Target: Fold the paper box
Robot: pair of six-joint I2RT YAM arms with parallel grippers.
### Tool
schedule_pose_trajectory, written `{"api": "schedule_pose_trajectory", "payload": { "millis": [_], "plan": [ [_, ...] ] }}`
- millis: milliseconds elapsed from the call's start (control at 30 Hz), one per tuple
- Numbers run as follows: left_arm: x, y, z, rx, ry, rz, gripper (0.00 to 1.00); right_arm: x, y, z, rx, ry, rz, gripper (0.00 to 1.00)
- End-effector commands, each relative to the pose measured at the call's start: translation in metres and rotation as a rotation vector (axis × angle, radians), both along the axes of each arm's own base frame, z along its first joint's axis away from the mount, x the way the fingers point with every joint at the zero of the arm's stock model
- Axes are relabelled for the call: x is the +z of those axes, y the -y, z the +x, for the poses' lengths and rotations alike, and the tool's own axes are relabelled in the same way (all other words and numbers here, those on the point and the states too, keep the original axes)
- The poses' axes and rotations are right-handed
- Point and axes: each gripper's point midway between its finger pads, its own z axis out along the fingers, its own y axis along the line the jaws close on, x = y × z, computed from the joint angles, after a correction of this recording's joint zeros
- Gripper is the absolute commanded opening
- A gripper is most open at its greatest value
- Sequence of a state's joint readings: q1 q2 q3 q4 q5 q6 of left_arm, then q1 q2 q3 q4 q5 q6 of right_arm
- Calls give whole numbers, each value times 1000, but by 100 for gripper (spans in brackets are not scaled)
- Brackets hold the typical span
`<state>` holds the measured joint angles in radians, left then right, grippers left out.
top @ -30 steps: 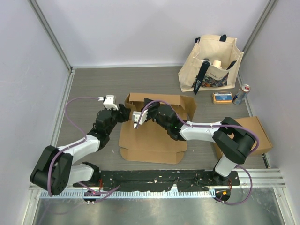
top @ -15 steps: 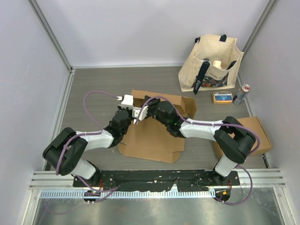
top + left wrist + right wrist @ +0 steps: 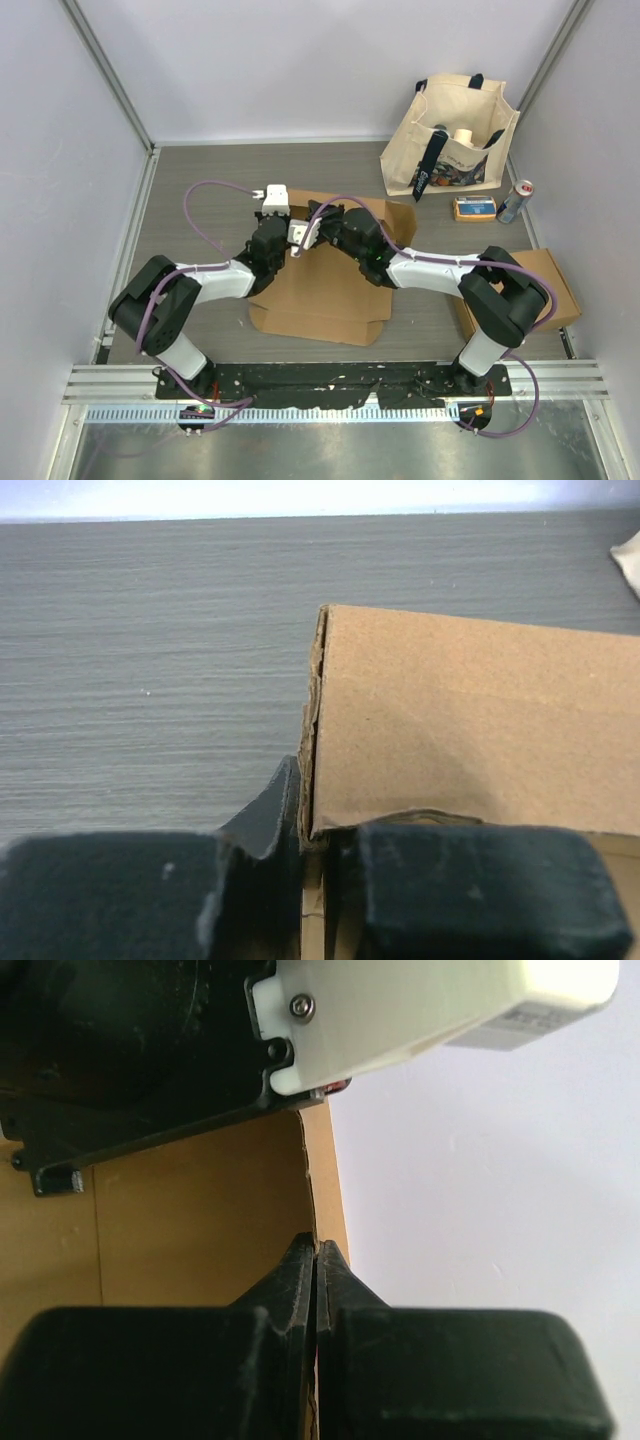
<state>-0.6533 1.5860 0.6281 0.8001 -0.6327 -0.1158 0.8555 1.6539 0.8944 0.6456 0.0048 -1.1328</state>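
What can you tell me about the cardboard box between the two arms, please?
The cardboard box is plain brown corrugated board, only partly folded. Its large base panel lies flat on the grey table, with small tabs along the near edge. At the far side a wall stands raised, and a flap spreads out to the right. The left gripper is shut on the raised wall's rough left edge, and the right gripper pinches a thin edge of the board close by.

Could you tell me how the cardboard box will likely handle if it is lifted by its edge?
Probably light: the box is thin cardboard. It would likely hinge at its creases rather than rise stiffly, as it lies mostly flat. The edge pinched by the left gripper and right gripper looks slightly ragged, so it may tear.
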Motion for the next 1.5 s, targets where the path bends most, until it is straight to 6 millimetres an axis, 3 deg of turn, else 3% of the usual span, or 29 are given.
{"api": "schedule_pose_trajectory", "payload": {
  "millis": [0, 167, 300, 367, 400, 533, 667, 767, 800, 867, 967, 1000, 1067, 1133, 1167, 1233, 1267, 1333, 1400, 1467],
  "plan": [
    [2, -37, 8, 321, -30, 21, 0, -14, -24, -35, 131, -157, 56, 1],
    [-11, -26, 13, 287, -21, 12, 0, -15, -29, -38, 148, -195, 90, 1],
    [-16, -1, 13, 135, -43, -39, 3, -13, -27, -35, 125, -191, 97, 1],
    [-12, 4, 4, 74, -58, -105, 19, -15, -24, -32, 109, -186, 84, 1],
    [-9, 3, 0, 62, -54, -127, 36, -16, -22, -29, 92, -186, 84, 1],
    [-8, -13, -18, 27, -37, -204, 47, -20, -16, -26, 76, -198, 70, 1],
    [-6, -25, -13, 35, -35, -214, 43, -18, -15, -25, 74, -201, 72, 1],
    [-4, -23, -7, 35, -27, -193, 28, -21, -15, -27, 79, -221, 63, 1],
    [-4, -22, -2, 42, -26, -183, 16, -21, -16, -27, 80, -233, 59, 1],
    [-7, -27, 0, 80, -37, -169, 9, -20, -17, -28, 66, -282, 94, 3],
    [-9, -35, -1, 129, -36, -164, 2, -6, -12, -28, -16, -404, 200, 15],
    [-13, -38, -3, 136, -41, -156, 0, 1, -11, -28, -50, -453, 240, 36],
    [-15, -38, -2, 133, -33, -141, 0, 15, 9, -22, -208, -521, 347, 57],
    [-17, -39, -3, 129, -37, -130, 0, 24, 28, -20, -345, -589, 413, 64],
    [-17, -40, -4, 131, -35, -132, 0, 38, 41, -23, -405, -617, 469, 67],
    [-17, -40, -6, 127, -33, -132, 0, 43, 67, -36, -544, -717, 499, 70],
    [-16, -40, -7, 124, -33, -128, 0, 56, 78, -45, -556, -731, 529, 76],
    [-17, -40, -10, 111, -34, -125, 0, 59, 96, -59, -613, -840, 590, 83],
    [-15, -40, -11, 102, -32, -124, 0, 65, 113, -61, -644, -941, 682, 88],
    [-15, -40, -11, 104, -30, -125, 0, 64, 129, -46, -672, -1120, 823, 88]
  ]
}}
